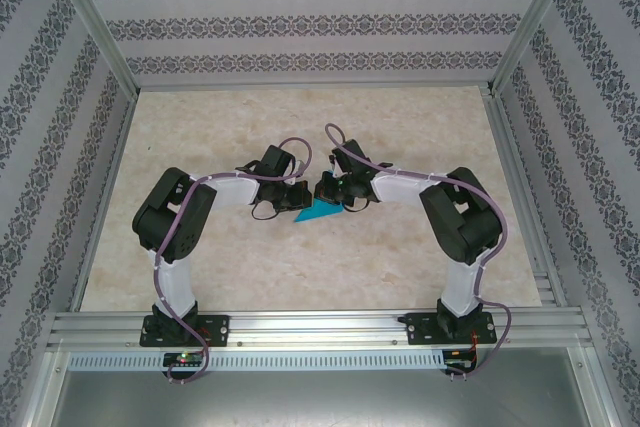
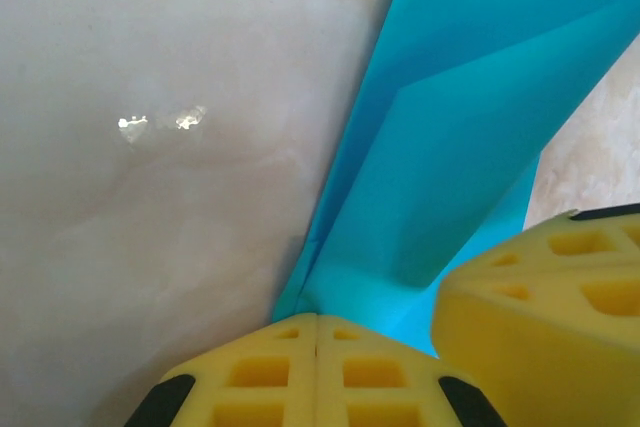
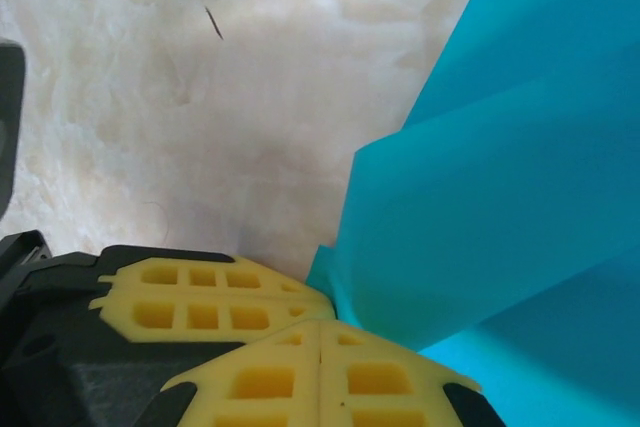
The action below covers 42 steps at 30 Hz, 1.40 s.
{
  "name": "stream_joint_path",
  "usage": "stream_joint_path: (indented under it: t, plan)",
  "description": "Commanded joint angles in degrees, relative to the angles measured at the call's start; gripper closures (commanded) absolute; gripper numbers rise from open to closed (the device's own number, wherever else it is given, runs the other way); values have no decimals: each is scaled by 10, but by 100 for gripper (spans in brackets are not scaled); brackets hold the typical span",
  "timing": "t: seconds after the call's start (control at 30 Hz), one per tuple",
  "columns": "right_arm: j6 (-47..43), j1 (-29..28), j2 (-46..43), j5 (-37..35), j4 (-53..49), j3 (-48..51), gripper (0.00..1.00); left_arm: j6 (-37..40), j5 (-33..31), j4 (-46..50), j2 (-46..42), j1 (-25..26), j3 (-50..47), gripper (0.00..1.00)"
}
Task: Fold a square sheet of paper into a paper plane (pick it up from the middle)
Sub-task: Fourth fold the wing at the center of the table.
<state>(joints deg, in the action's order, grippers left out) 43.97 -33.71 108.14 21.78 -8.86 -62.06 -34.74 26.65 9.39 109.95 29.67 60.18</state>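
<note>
Both the left gripper (image 2: 316, 337) and right gripper (image 3: 320, 339) are closed on the paper (image 2: 460, 147); pulling apart may tear or release it.

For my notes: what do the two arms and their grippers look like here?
The left arm and right arm match: white links, black joints, black base plates, and a lilac cable along each. The left gripper and right gripper have yellow pads with rectangular pockets, on black mounts.
</note>
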Motion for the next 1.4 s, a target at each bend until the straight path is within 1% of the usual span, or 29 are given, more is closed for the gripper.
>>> stream_joint_path:
  t: [0.0, 0.4, 0.53, 0.83, 1.1, 1.23, 1.37]
  plan:
    - [1, 2, 11, 6, 22, 12, 100, 6, -56, 64, 40, 1, -13, 100]
    - [-23, 18, 35, -2, 38, 23, 100, 6, -64, 75, 43, 2, -12, 100]
    - [-35, 31, 39, -9, 35, 27, 100, 10, -68, 78, 43, 1, -12, 100]
    - [-47, 56, 20, 1, 42, 30, 100, 10, -69, 81, 44, 2, -12, 100]
    - [-43, 54, 47, 10, 44, 30, 100, 13, -64, 82, 45, 2, -9, 100]
    - [-42, 48, 53, 17, 48, 37, 100, 18, -30, 64, 35, 1, 3, 100]
    - [-43, 43, 59, 39, 55, 36, 100, 14, 40, 12, 9, 1, 20, 97]
